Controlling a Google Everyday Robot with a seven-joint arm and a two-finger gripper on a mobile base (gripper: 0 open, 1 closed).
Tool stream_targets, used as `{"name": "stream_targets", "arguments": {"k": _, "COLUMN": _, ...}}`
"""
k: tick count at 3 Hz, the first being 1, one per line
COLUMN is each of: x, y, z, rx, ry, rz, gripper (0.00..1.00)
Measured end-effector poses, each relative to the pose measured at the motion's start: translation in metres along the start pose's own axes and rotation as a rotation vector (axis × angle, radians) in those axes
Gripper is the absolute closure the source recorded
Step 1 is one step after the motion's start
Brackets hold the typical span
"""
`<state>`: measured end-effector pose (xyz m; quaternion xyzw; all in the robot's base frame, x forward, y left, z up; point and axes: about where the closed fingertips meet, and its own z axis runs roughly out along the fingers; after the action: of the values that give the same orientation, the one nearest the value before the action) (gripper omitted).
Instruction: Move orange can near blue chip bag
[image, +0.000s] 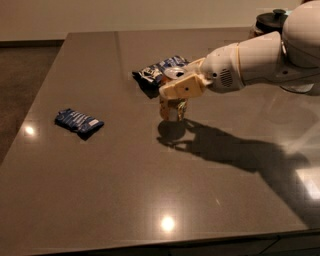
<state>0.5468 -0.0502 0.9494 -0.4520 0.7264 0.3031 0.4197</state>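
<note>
Dark glossy worktop (150, 200), ceiling-light glare along the near edge. Toward the left edge, about mid-depth: small flat blue packet (78, 122), not our target, well apart from everything else.

Past the middle of the worktop, toward the far edge: gripper (175, 100) reaches in from the right edge on the white arm (250, 60), fingers pinched on the orange can (173, 111). Can is upright, silver top showing just above the beige finger housing, orange-brown body showing below it. Its shadow sits right under it and slightly toward the near edge, so I read it as just off the surface or barely touching; can't tell which from this angle.

Grip is from the side, high on the can, which keeps it vertical and leaves the base free for set-down.

Just behind the can, toward the far edge: blue chip bag (159, 74), puffy, wrinkled, white print, partly hidden by the gripper. Can looks just beside its near side already, so my call is that the transport is basically done and what's left is lower, release, retract without clipping the bag.

Far right corner: dark lidded jar (270, 20), clear of the work.
</note>
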Motion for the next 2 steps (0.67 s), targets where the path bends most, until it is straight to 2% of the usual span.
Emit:
{"name": "stream_targets", "arguments": {"k": 1, "x": -0.004, "y": -0.045, "z": 0.003, "rx": 0.111, "ry": -0.040, "rz": 0.009, "gripper": 1.00}}
{"name": "stream_targets", "arguments": {"k": 2, "x": 0.002, "y": -0.092, "z": 0.013, "rx": 0.202, "ry": -0.047, "rz": 0.021, "gripper": 0.99}}
